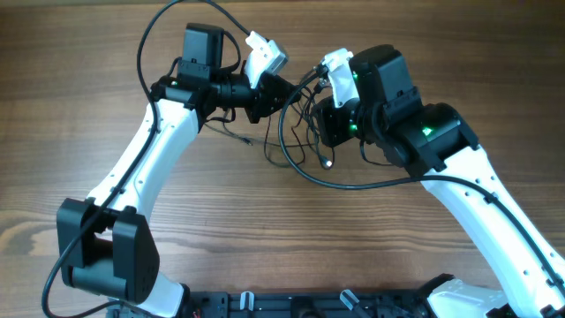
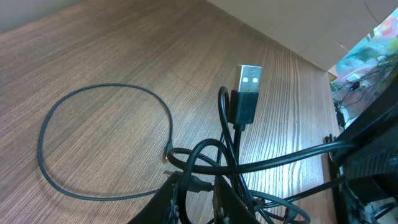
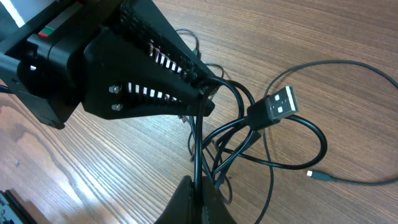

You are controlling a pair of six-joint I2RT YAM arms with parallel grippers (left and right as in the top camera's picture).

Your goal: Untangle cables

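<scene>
Clearly, the left jaws are still slightly open, closing on the cables (image 3: 233, 129); in the right wrist view their black tips stand a little apart right at the knot. The right jaws are fully closed, and one thin strand rises straight out from between them to that same knot, so both grips sit near each other on the one tangle. Just beyond the left jaws a USB plug (image 2: 249, 84) sticks out, its metal end pointing away from them and its lead doubling back into the knot. Off to one side of the left jaws a single thin strand lies as a wide open loop (image 2: 118, 84) on the tabletop (image 2: 112, 37). Past the right jaws, out beyond the USB plug, a slack strand trails to a tiny plug end (image 3: 316, 176) lying on the wood, well apart from either grip
</scene>
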